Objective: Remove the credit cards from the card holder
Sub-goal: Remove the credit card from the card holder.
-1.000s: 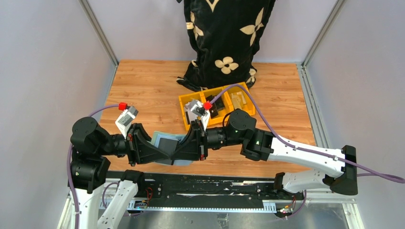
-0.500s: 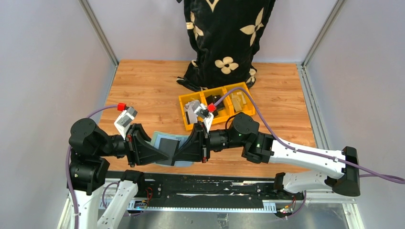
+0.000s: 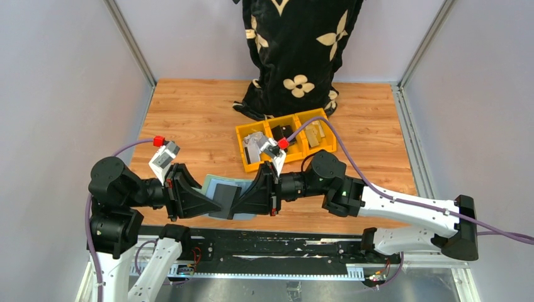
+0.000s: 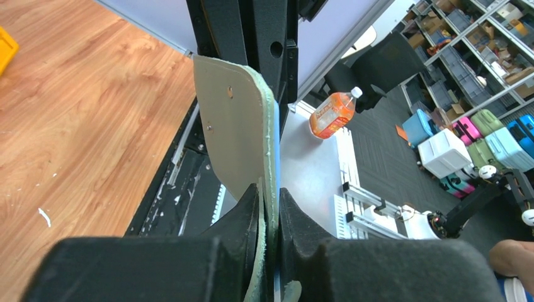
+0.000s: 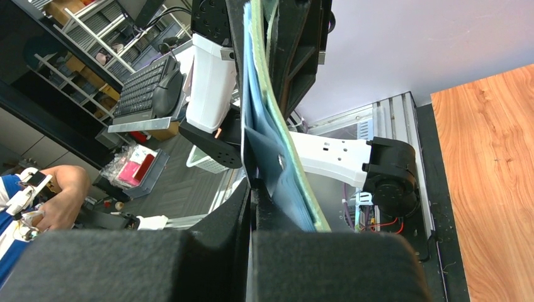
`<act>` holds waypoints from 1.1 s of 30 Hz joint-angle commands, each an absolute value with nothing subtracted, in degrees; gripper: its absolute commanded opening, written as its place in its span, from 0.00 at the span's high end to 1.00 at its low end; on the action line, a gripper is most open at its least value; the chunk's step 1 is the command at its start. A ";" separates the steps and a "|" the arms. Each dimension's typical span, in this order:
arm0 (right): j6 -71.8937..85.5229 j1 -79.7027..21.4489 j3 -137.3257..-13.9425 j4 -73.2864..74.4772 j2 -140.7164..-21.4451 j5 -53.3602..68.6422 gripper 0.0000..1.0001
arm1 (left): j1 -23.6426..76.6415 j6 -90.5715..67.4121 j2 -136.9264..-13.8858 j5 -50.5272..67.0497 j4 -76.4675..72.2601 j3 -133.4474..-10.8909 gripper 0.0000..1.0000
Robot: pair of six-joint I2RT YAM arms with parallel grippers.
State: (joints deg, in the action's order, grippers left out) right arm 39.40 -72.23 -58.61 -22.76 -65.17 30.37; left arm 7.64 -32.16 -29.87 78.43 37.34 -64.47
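The card holder [image 3: 221, 189] is held up off the worktop [image 3: 195, 113], on the arm-base side of the yellow bins [image 3: 242, 146], between both arms. The left pincer [image 4: 269, 204] pinches its pale edge. The right pincer [image 5: 250, 192] is pressed together on its blue inner layers.

Best to anchor the left firmly and draw the right straight away, without twisting. Whether a credit card is caught — or only lining — is hidden.

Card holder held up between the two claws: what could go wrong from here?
1. The left gripper and right gripper each pinch only an edge of the card holder. A tug could slip it free and drop it at the table's near edge.
2. If the right gripper has caught only the blue lining, pulling would strain the holder and free nothing.
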 commanded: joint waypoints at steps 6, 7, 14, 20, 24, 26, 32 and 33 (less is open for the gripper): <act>39.47 -71.63 -55.65 -25.59 -62.92 30.04 1.00 | 7.73 -34.31 -29.91 77.80 35.57 -66.25 0.96; 39.73 -71.59 -55.67 -26.33 -63.04 29.96 1.00 | 7.73 -34.81 -29.89 77.75 35.14 -66.18 0.97; 40.55 -71.63 -56.98 -29.47 -63.20 28.22 0.67 | 7.73 -37.00 -29.21 77.62 32.28 -65.38 1.00; 40.86 -71.63 -57.59 -30.56 -63.20 25.68 0.73 | 7.73 -37.24 -29.16 77.43 31.83 -65.27 1.00; 40.47 -71.55 -56.64 -30.71 -61.83 25.57 1.00 | 7.73 -37.44 -29.32 77.23 31.44 -65.40 1.00; 40.32 -71.33 -55.01 -30.59 -60.43 24.88 1.00 | 7.73 -37.44 -29.36 76.88 31.31 -65.49 1.00; 39.52 -69.45 -49.71 -27.08 -54.68 23.80 1.00 | 7.73 -37.32 -29.63 75.62 30.72 -65.79 1.00; 39.22 -68.77 -48.99 -26.16 -53.38 24.05 1.00 | 7.73 -37.21 -29.69 75.30 30.67 -65.77 1.00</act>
State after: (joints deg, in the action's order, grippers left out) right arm 40.73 -70.87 -51.31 -27.55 -57.52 25.36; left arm 7.64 -36.67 -29.85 76.12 32.12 -64.58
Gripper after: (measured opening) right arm 0.008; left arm 0.102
